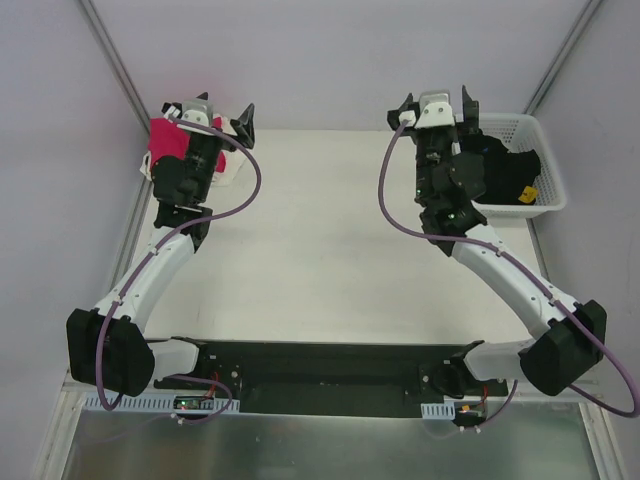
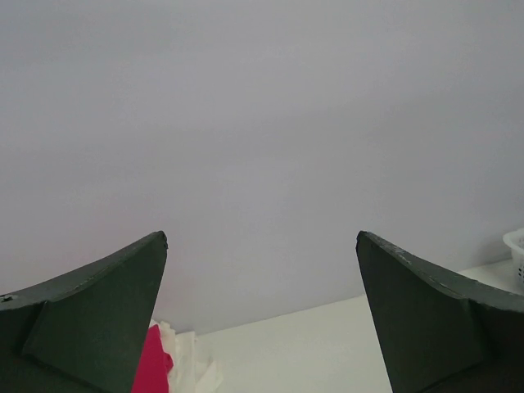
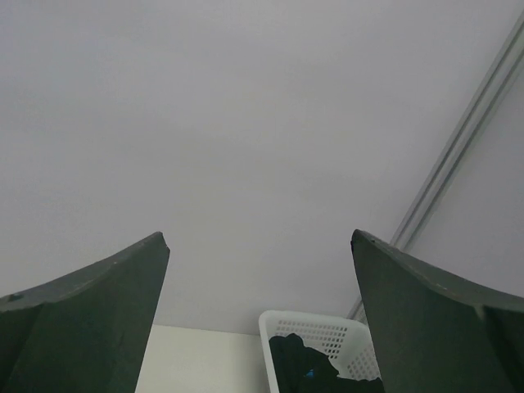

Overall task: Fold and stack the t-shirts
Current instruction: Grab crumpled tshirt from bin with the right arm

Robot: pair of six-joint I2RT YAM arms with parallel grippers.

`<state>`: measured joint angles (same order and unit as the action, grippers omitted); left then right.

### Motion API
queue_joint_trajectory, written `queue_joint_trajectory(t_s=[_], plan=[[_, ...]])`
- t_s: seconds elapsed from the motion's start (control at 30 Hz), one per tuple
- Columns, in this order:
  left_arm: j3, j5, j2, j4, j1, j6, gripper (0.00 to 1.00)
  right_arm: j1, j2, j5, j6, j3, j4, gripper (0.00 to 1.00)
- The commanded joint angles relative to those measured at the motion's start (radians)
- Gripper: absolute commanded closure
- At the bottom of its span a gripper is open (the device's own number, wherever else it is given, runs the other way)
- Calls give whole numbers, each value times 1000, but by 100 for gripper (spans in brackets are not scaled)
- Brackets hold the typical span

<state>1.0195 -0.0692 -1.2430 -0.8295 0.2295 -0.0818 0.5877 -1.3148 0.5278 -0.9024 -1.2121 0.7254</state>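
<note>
Top external view shows the 2 arms reaching toward the far edge of the surface (image 1: 320,220), each raised with nothing in its grasp. The left claw (image 1: 210,112) has its jaws set wide apart above a magenta-pink shirt (image 1: 163,140), which lies bunched in the far left corner. The left wrist view shows a pale white shirt (image 2: 193,362) just beside the pink cloth; whether either is folded cannot be told. The right claw (image 1: 437,102) is likewise spread wide and bare, held just left of the white mesh basket (image 1: 543,137) at the far right. A black shirt (image 1: 508,172) sits crumpled inside that basket and fills most of it. No shirt lies spread out in the middle of the surface, so the folding looks barely begun. The shirts are probably light, limp and quick to sag, so a single pinch would likely let the rest trail and bunch. A sound hold on the black shirt would be an exposed fold at the top of the heap. It would then need lifting well clear of the rim, since the mesh could snag loose cloth.
</note>
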Motion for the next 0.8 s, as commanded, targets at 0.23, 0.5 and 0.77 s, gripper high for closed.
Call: queue_joint_trajectory(t_s=[0.23,0.5,0.77], plan=[[17,-32,40,-192,4,-3,1,20,-3,-97,-256,130,662,4],[22,-201,115,-316,4,-50,1,20,-54,-113,-349,3,795,4],[589,276,-207,635,-28,-35,1,-176,-134,117,199,-508,-612,4]])
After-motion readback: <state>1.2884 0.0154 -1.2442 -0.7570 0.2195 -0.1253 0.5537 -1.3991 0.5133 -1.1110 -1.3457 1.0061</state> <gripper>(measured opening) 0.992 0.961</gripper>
